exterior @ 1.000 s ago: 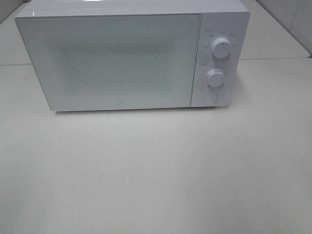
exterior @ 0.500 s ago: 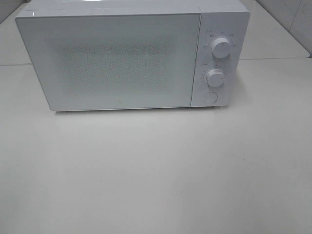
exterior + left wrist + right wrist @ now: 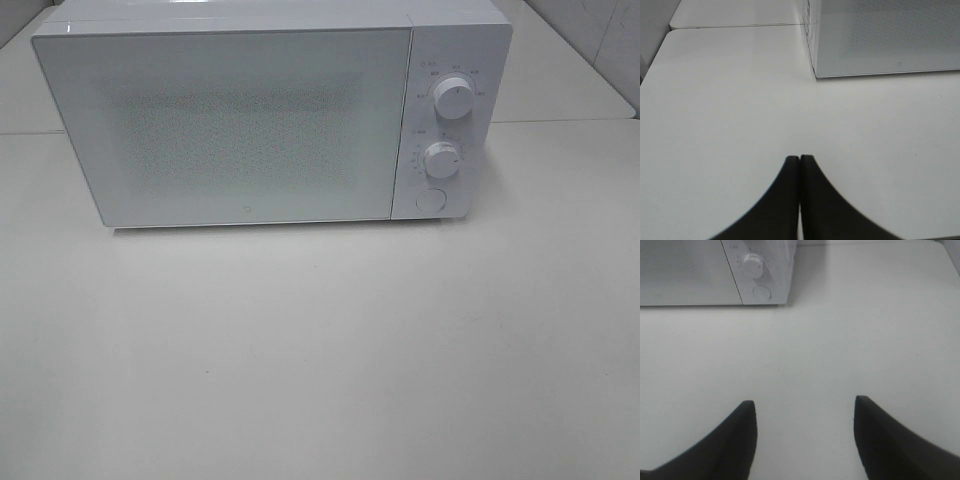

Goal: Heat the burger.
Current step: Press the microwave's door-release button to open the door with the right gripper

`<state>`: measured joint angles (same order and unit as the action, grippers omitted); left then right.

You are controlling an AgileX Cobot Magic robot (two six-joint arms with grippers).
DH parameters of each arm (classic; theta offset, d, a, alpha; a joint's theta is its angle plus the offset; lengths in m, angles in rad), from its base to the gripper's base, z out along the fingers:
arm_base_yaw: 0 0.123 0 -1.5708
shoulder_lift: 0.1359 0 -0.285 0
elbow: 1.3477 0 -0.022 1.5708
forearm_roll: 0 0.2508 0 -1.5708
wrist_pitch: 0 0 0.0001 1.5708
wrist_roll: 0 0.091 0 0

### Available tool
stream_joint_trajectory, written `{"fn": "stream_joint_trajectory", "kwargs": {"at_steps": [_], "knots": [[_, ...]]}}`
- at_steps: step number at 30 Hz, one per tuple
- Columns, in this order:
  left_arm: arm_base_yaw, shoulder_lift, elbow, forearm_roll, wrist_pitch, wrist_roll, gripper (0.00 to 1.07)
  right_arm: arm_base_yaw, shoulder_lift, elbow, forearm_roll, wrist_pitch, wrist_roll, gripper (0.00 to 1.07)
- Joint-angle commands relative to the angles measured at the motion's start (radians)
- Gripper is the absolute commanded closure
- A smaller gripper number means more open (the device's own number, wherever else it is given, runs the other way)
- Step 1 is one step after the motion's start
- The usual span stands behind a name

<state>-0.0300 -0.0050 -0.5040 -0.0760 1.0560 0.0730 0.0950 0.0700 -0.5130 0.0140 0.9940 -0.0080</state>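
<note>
Surface: 1 off-white, matte tabletop (image 3: 320, 350), filling the near and middle part of the exterior high view.
Seam: a thin line (image 3: 560, 121) runs across the far part, level with the appliance, with a second pale slab behind it.
Resting on it: 1 white microwave (image 3: 250, 120), standing upright on the far half, left of centre, its front towards the camera.
Door: shut, with a speckled window across most of the front.
Controls: 2 round knobs, upper (image 3: 454, 99) and lower (image 3: 441, 159), and 1 round button (image 3: 431, 200) below them, all on the right-hand panel.
Contact: the base sits flat, with a narrow shadow along its front edge.
Near half: plain surface, evenly lit.
</note>
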Motion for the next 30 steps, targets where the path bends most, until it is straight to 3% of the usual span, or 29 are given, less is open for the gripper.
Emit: {"fn": "stream_joint_trajectory", "kwargs": {"at_steps": [1, 30], "knots": [[0.001, -0.02, 0.004, 0.001, -0.016, -0.007, 1.06, -0.002, -0.065, 0.004, 0.001, -0.005, -0.019, 0.53], [0.001, -0.02, 0.004, 0.0, -0.016, -0.006, 1.06, -0.002, -0.094, 0.016, -0.003, 0.005, -0.012, 0.53]]}}
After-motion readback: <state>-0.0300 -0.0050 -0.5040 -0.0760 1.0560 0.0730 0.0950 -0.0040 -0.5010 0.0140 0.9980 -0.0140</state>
